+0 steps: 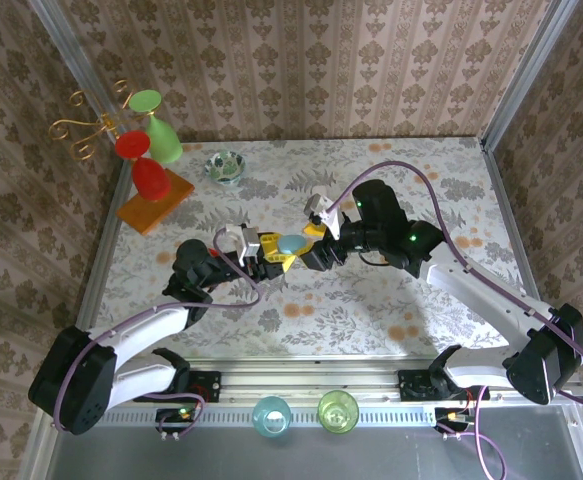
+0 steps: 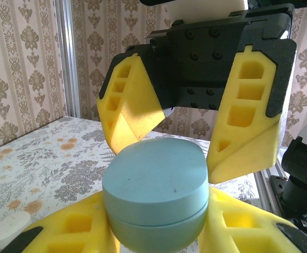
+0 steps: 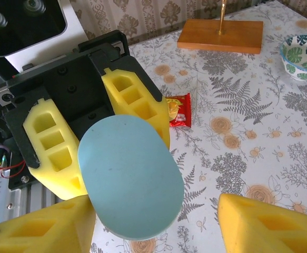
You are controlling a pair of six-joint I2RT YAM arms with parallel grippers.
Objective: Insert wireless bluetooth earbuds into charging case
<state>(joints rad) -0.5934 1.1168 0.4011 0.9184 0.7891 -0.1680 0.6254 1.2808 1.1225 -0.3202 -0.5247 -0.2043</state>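
A pale blue oval charging case (image 1: 291,243) (image 2: 156,190) (image 3: 127,174), its lid closed, is held above the table. My left gripper (image 1: 273,251) (image 2: 156,229) is shut on its lower half, one yellow pad on each side. My right gripper (image 1: 312,240) (image 3: 156,232) faces it from the other side and stands open. Its fingertips (image 2: 129,108) hang just over the lid, one near the lid's edge and the other clear of it. The earbuds are out of view.
A white bowl with a green leaf pattern (image 1: 225,166) (image 3: 303,55) and an orange wooden stand (image 1: 154,200) (image 3: 220,36) with red and green glasses sit at the far left. A red packet (image 3: 178,110) lies under the grippers. A white rounded piece (image 2: 8,229) lies on the table.
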